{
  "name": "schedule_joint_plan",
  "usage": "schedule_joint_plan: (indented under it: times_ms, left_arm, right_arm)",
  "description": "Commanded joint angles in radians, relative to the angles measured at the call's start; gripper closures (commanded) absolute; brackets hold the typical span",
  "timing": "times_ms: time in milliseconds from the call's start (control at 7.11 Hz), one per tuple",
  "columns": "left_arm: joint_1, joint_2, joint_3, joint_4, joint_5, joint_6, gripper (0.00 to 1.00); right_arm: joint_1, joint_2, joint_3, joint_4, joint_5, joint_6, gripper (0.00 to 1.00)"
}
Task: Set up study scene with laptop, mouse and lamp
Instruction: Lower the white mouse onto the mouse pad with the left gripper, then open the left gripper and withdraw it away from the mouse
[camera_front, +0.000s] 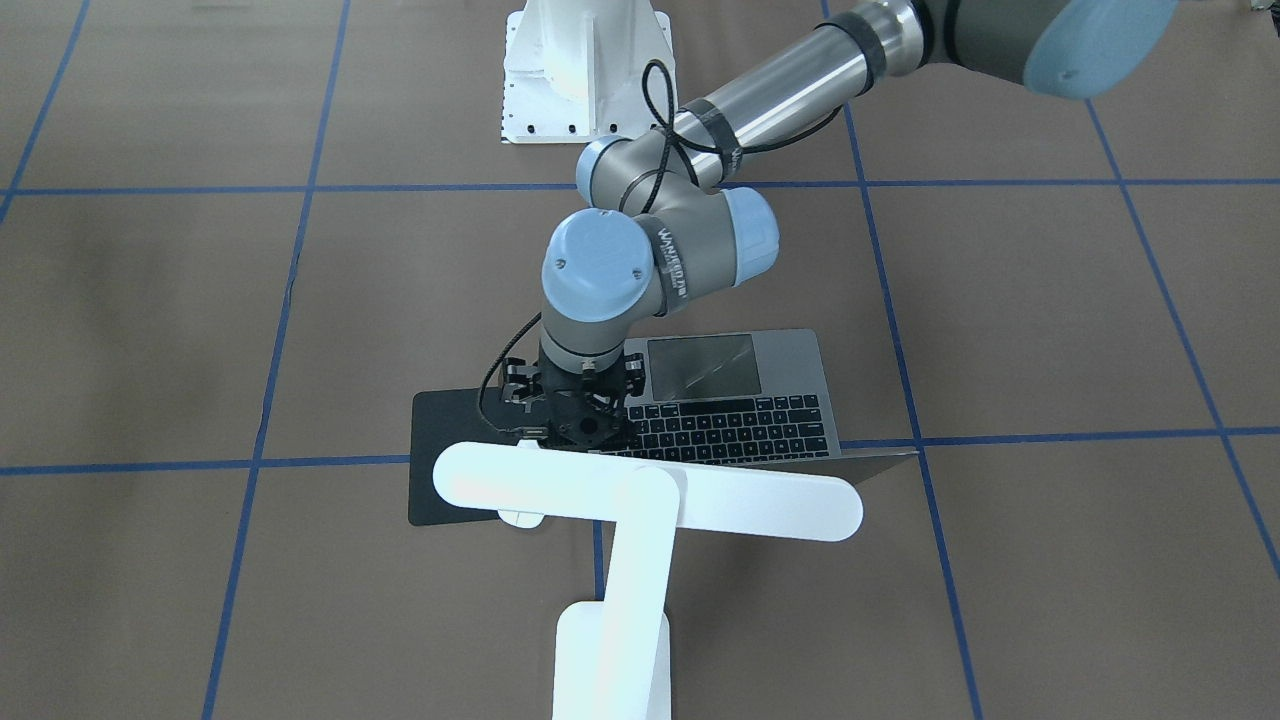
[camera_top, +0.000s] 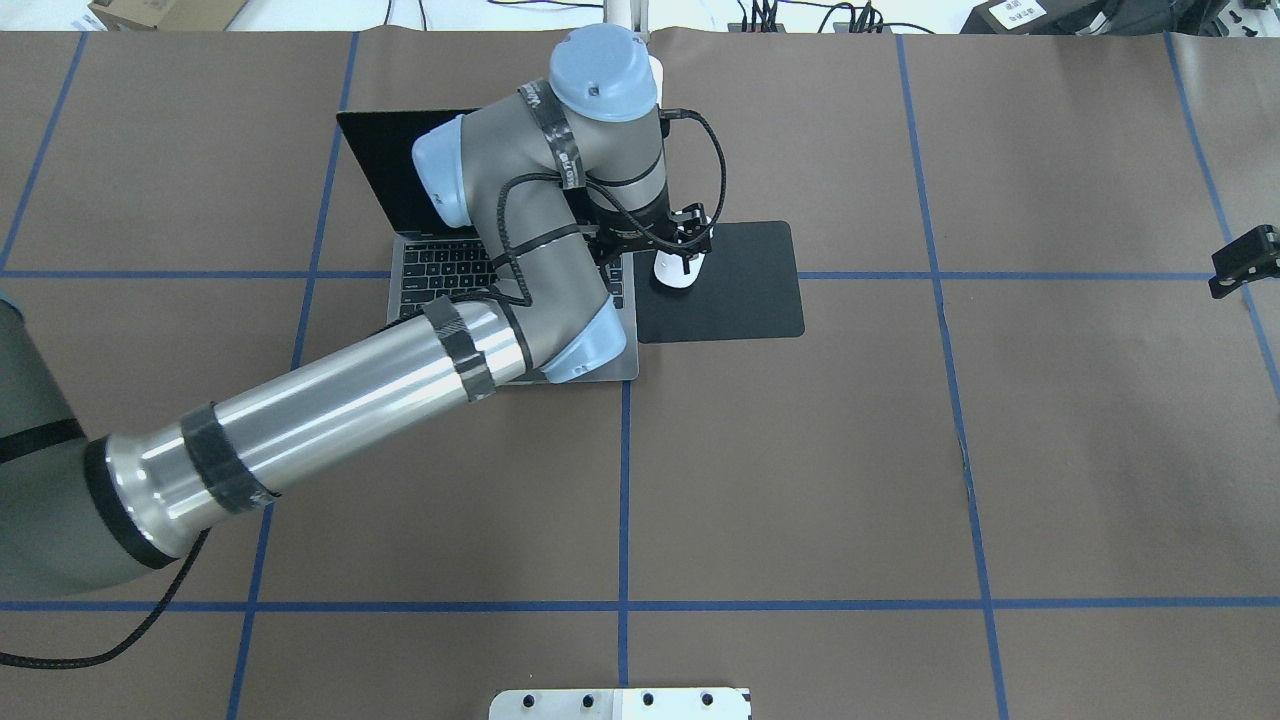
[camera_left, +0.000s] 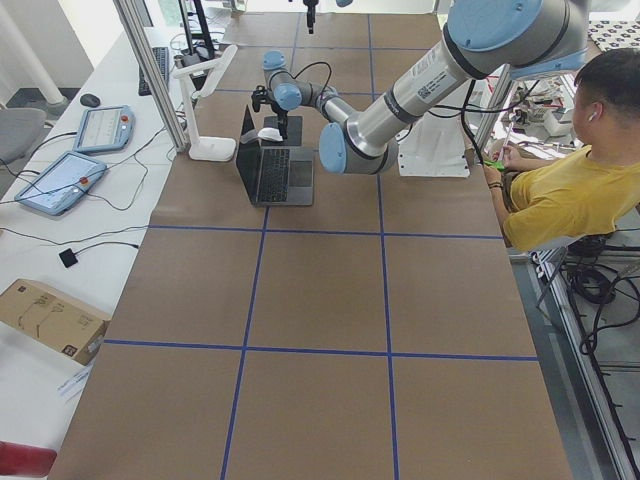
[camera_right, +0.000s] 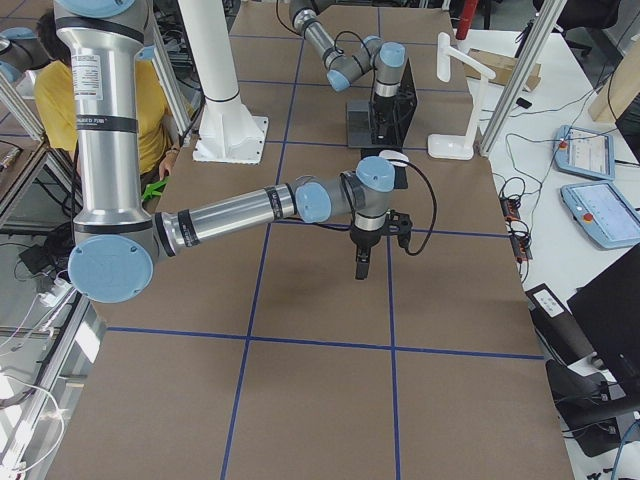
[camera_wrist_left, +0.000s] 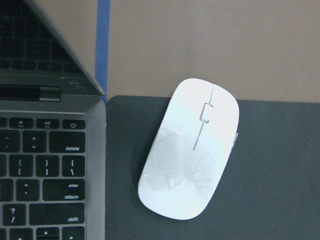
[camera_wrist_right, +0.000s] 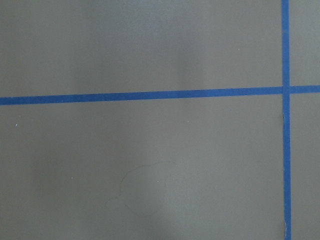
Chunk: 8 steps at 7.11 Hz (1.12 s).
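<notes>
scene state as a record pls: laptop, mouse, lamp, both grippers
laptop: open, screen dark, on the table
pad: black, flat, right beside the laptop
mouse: lying on the pad, nose just past the pad's far edge, apart from the laptop
lamp: upright behind the laptop's screen
left gripper: above the mouse, not holding it; jaws look open
right gripper: pointing down over bare table, holding nothing; jaws unclear
</notes>
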Motion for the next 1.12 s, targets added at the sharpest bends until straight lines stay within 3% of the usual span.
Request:
schedule_joint_plan:
  times_ms: [0, 141, 281, 422, 703, 984]
  left_arm:
    - [-0.100, 0.301, -0.416, 0.184, -0.029, 0.223, 0.00]
    - [-0.178, 0.427, -0.542, 0.230, -0.036, 0.365, 0.00]
    - [-0.279, 0.513, -0.580, 0.262, -0.093, 0.540, 0.00]
    - [-0.411, 0.615, -0.583, 0.265, -0.161, 0.765, 0.00]
    - [-0.638, 0.777, -0.556, 0.267, -0.172, 1.114, 0.00]
    - [-0.819, 0.915, -0.469, 0.267, -0.233, 1.378, 0.00]
  right_arm:
    - [0.037, -0.006, -0.008, -0.006, -0.031, -0.093, 0.00]
    - [0.070, -0.024, -0.008, -0.009, -0.027, -0.141, 0.00]
    - [0.126, -0.051, -0.010, -0.009, 0.011, -0.237, 0.00]
    - [0.193, -0.090, -0.010, -0.008, 0.061, -0.311, 0.00]
    - [0.283, -0.163, -0.013, -0.006, 0.089, -0.452, 0.00]
    - [0.302, -0.196, -0.029, 0.000, 0.127, -0.463, 0.00]
